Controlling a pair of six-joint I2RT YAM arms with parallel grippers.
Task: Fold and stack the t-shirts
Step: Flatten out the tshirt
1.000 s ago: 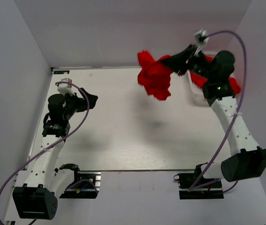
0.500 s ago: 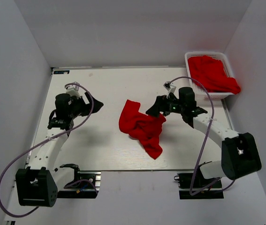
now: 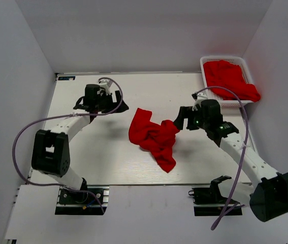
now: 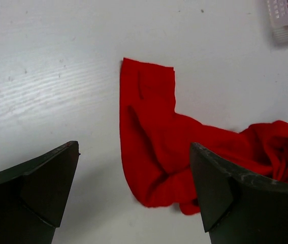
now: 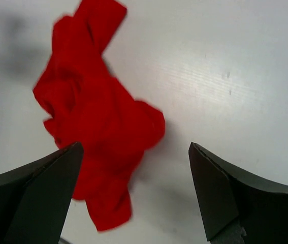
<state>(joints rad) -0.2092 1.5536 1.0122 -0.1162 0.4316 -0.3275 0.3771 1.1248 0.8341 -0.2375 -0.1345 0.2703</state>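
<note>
With the left tool [image 4: 133, 147] and right tool [image 5: 135, 146] gaping wide and empty beside the crumpled t-shirt [image 3: 154, 138] lying mid-way across the desk [image 3: 103, 162], each should pinch an opposite edge and spread it flat.

A white desk [image 3: 108, 162] with a faint wood grain fills the middle of the scene, with a few small dark specks on its surface. Plain pale grey walls close it in: a back wall [image 3: 133, 35] beyond the desk's far edge, and a left wall [image 3: 6, 76] and a right wall [image 3: 286, 61] along its sides. The light is soft and even, leaving only dim, blurred shadows on the desk.
</note>
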